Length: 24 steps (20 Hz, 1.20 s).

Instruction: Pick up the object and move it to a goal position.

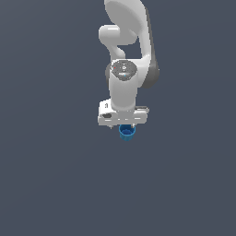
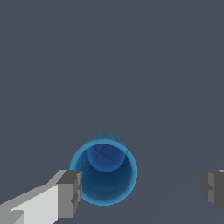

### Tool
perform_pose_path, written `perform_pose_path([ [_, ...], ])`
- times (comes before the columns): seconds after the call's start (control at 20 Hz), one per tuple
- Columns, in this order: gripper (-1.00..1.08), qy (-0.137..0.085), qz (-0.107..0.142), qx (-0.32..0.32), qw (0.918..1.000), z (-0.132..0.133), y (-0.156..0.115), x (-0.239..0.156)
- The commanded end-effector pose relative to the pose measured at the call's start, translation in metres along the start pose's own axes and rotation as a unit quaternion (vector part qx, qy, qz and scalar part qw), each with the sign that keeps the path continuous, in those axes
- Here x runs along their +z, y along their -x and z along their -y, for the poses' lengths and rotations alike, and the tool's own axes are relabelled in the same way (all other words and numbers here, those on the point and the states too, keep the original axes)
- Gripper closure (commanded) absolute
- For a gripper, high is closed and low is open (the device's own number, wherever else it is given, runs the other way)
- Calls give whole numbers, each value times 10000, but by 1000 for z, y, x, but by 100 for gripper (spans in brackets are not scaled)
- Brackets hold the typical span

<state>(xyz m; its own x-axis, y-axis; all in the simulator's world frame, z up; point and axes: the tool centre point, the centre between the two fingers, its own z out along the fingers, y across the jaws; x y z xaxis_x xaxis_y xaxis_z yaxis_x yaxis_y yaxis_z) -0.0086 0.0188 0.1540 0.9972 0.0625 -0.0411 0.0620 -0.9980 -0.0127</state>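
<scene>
Legible text: none showing | Arm joint cap [image 1: 124, 69]: carrying small dark and reddish marks, too blurred to be reading as letters or numbers | Gripper body [image 1: 122, 116]: showing a small dark patch, not reading as text | Wrist view: displaying no labels, brands, numbers or signs

Plain dark grey-blue surface [image 1: 50, 184], small blue cup [image 2: 104, 173] standing upright on it

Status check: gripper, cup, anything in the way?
Gripper open, above the blue cup. Cup upright, off-centre, beside one finger. Not gripped. Nothing in the way.
</scene>
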Motion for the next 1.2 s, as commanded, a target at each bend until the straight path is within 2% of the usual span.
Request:
perform_pose_path([
  [0.0, -20, 0, 0, 0, 10000, 0, 0, 0],
  [0.65, -20, -8, 19, 28, 10000, -5, -4, -1],
  [0.9, -20, 33, 177, -261, 9995, -4, -4, 5],
  [1.15, -20, 92, 454, -757, 9960, -1, -3, 16],
])
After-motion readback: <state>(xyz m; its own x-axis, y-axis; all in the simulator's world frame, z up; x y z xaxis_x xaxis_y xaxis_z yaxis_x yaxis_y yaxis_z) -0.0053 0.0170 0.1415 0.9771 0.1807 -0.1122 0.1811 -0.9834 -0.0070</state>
